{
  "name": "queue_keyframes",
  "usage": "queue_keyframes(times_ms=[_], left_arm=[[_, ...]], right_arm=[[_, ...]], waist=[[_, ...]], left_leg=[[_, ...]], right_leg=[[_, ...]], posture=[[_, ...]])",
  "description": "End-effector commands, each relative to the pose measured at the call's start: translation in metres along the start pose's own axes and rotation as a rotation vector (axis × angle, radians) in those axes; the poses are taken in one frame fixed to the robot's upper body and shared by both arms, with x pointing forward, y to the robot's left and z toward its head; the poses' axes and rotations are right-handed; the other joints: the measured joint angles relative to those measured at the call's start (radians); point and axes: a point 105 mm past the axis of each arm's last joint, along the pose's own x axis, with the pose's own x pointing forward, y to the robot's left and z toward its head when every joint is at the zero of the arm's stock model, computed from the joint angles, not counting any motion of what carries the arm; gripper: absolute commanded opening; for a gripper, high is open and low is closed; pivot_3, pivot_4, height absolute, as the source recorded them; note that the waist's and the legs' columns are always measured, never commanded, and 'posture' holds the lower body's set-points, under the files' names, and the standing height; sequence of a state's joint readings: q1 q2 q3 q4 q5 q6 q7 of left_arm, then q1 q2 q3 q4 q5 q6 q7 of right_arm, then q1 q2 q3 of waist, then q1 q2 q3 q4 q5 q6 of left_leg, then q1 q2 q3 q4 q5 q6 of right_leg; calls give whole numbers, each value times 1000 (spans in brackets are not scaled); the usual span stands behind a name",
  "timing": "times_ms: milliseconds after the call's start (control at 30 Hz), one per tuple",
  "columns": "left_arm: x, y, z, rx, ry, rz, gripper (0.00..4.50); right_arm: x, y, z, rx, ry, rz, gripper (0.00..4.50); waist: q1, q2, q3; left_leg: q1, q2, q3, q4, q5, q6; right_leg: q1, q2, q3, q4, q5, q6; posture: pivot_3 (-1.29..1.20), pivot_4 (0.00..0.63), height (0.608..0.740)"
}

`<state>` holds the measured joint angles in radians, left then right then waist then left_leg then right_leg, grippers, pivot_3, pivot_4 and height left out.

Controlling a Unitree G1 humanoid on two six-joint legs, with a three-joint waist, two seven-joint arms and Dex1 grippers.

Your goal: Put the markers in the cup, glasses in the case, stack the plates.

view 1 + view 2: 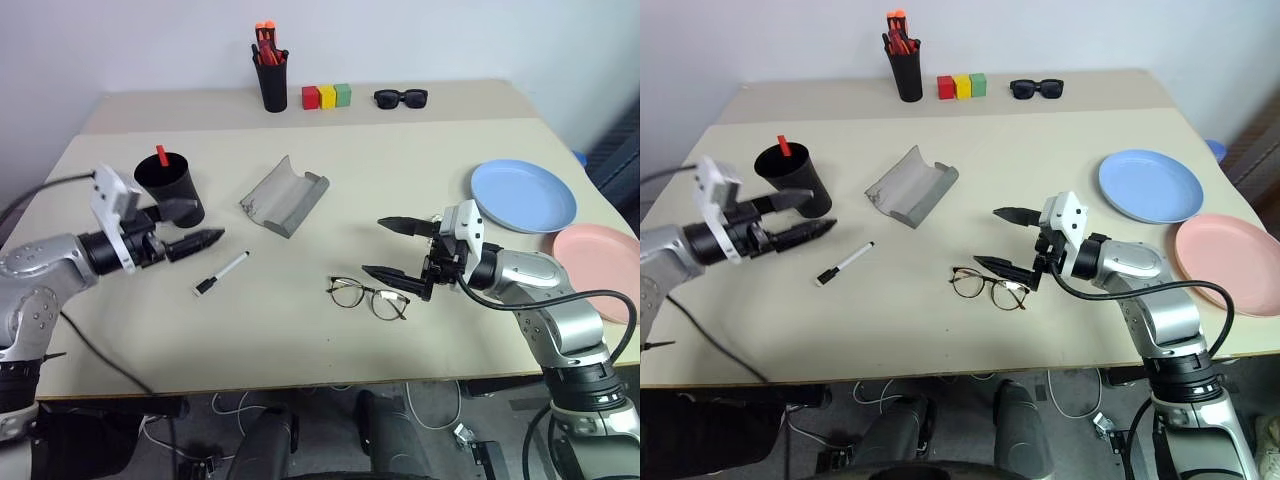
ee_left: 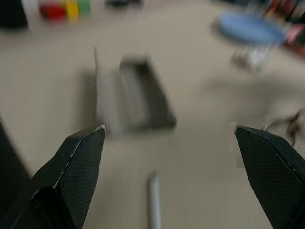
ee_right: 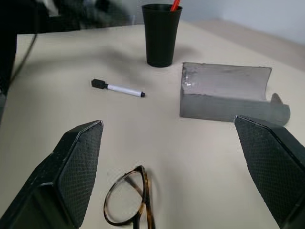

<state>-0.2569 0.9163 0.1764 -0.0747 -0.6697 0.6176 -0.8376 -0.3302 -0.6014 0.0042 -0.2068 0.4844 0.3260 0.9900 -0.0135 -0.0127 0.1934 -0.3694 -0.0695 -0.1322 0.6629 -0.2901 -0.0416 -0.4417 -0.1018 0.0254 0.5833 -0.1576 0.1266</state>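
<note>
The black cup (image 1: 170, 186) stands at the left with a red-capped marker (image 1: 161, 155) sticking out of it. My left gripper (image 1: 196, 228) is open just in front of the cup, holding nothing. The white marker with a black cap (image 1: 222, 273) lies on the table in front of the left gripper. The grey case (image 1: 285, 196) lies open in the middle. Wire-frame glasses (image 1: 367, 297) rest near the front, just below my open right gripper (image 1: 375, 246), which is empty. At the right lie the blue plate (image 1: 523, 195) and the pink plate (image 1: 600, 258), side by side and apart.
A narrow black pot of orange-red pens (image 1: 270, 72), three coloured blocks (image 1: 327, 96) and black sunglasses (image 1: 401, 98) stand along the far table. The pink plate lies at the table's right edge.
</note>
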Motion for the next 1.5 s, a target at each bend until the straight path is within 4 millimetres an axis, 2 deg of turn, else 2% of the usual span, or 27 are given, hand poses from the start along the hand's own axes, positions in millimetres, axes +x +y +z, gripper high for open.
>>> queue_keyframes(times_ms=[33, 167, 367, 633, 733, 800, 967, 1033, 1067, 1133, 1233, 1333, 1433, 1500], left_arm=[[6, 1, -14, 10, 87, 28, 4455], [15, -12, -29, -20, 180, -19, 4455], [13, -22, -49, -44, 314, -66, 4455], [8, -20, -59, -48, 375, -57, 4455], [12, -24, -63, -54, 397, -79, 3640], [13, -27, -62, -70, 399, -95, 2742], [12, -24, -59, -61, 406, -87, 103], [16, -21, -52, -39, 365, -71, 14], [23, -16, -38, -35, 284, -42, 14], [38, -7, -1, 1, 69, 5, 14], [46, 1, 52, 52, -219, 56, 14], [41, 14, 92, 137, -442, 155, 14], [29, 36, 122, 165, -644, 306, 14], [18, 51, 134, 143, -755, 391, 14]], right_arm=[[6, 3, 12, -50, -47, 1, 4500], [8, 4, 14, -52, -59, -2, 4500], [6, 2, 13, -56, -57, -13, 4500], [9, 0, 14, -62, -65, -23, 4500], [10, -1, 14, -69, -65, -25, 4500], [11, -2, 15, -71, -65, -25, 4500], [11, -2, 14, -76, -60, -28, 4500], [11, -3, 14, -76, -61, -29, 4500], [12, -3, 14, -78, -61, -30, 4500], [13, -4, 14, -80, -63, -32, 4500], [14, -4, 14, -84, -63, -31, 4500], [15, -5, 15, -85, -68, -31, 4500], [17, -5, 15, -87, -69, -29, 4500], [17, -6, 16, -86, -71, -30, 4500]], waist=[[0, 0, 0], [0, 0, 0], [-2, 0, 0], [-3, 0, 0], [-2, 0, 0], [-2, 0, 0], [-1, 0, 0], [-1, 0, 0], [0, 0, 0], [7, 0, 0], [13, -2, 0], [9, -2, 0], [1, -1, -1], [1, -2, -1]], left_leg=[[0, 0, 0, 0, 0, 0], [-1, 0, 0, 0, 0, 0], [-1, 0, 0, 0, 0, 0], [-1, 0, 0, 0, 0, 0], [-1, 0, 0, 0, 0, 0], [-1, 0, 0, 0, 0, 0], [-1, 0, 0, 0, 0, 0], [-1, 0, 0, 0, 0, 0], [-1, 0, 0, 0, 0, 0], [-1, 0, 0, 0, 0, 0], [-2, 0, -1, 2, 1, -2], [-2, 0, -1, 2, 1, -2], [-2, 0, 0, 1, 1, -2], [-2, 0, 0, 1, 1, -2]], right_leg=[[0, 0, 0, 0, 0, 0], [-1, 0, 0, -1, 0, 0], [-1, 0, 0, -1, 0, 0], [-1, 0, 0, -1, 0, 0], [-1, 0, 0, -1, 0, 0], [-1, 0, 0, -1, 0, 0], [-1, 0, 0, -1, 0, 0], [-1, 0, 0, -1, 0, 0], [-1, 0, 0, -1, 0, 0], [-1, 0, 0, 0, 0, 0], [-1, 0, 0, -1, 1, 0], [-1, -1, 0, -1, 1, 0], [-1, -1, 0, -2, 1, 0], [-1, -1, 0, -2, 1, 0]], posture=[[0, 150, 740], [0, 150, 740], [0, 150, 740], [0, 150, 740], [0, 150, 740], [0, 150, 740], [0, 150, 740], [0, 150, 740], [0, 150, 740], [0, 150, 740], [0, 150, 740], [0, 150, 740], [0, 150, 740], [0, 150, 740]])
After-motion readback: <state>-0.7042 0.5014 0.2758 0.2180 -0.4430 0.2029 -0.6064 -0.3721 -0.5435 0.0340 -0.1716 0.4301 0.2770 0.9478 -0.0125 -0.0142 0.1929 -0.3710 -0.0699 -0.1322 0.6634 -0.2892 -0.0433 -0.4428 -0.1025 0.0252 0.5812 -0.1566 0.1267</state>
